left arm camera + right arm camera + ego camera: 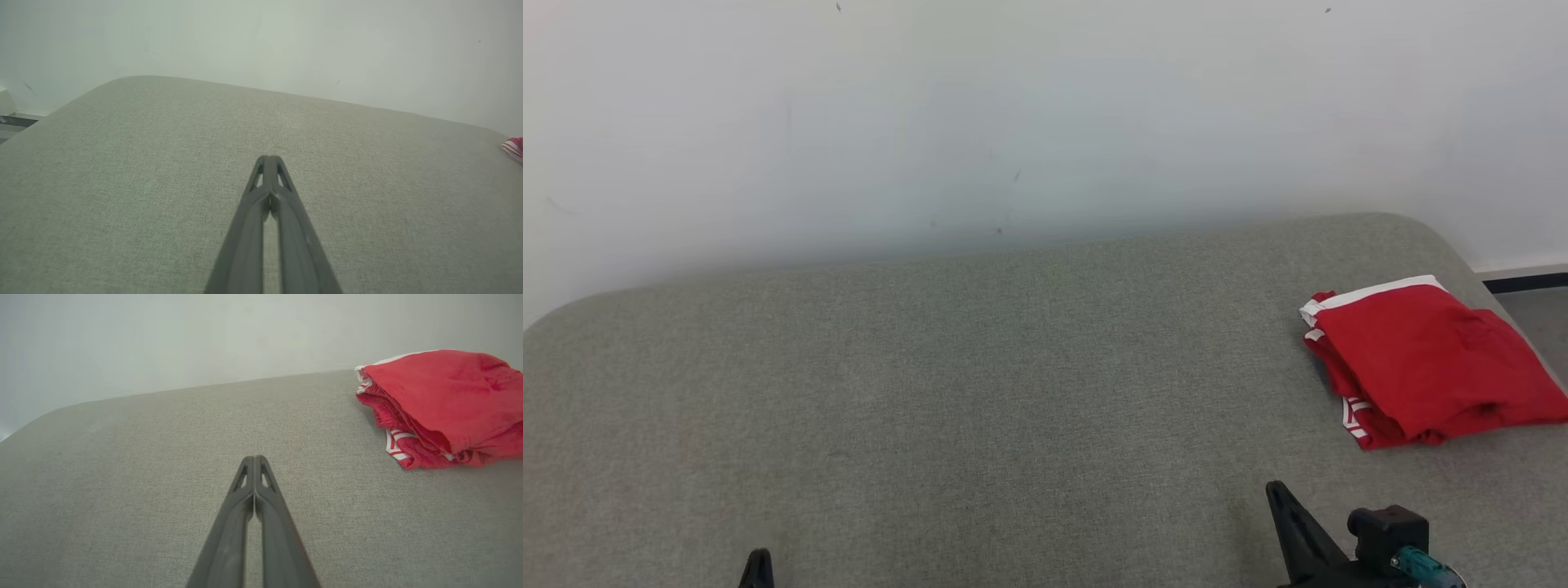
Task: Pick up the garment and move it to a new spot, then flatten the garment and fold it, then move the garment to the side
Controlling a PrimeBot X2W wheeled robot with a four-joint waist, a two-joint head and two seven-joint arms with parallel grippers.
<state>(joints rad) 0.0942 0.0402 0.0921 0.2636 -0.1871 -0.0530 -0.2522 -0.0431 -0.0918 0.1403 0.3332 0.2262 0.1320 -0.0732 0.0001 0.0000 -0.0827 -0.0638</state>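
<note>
Item: red garment (1429,359), folded stack, white trim; sits at far right corner of grey pad (980,384). My left gripper (269,158), right gripper (254,458): both pressed together, empty, over pad's near edge. Set-aside looks done; hold tips off stack, disturb no folds.

Checking all three feeds now, and I can't read a single word, number, brand or sign. The garment (1429,359) is red with white stripes along its edges, and I can make out no lettering or label on it.
</note>
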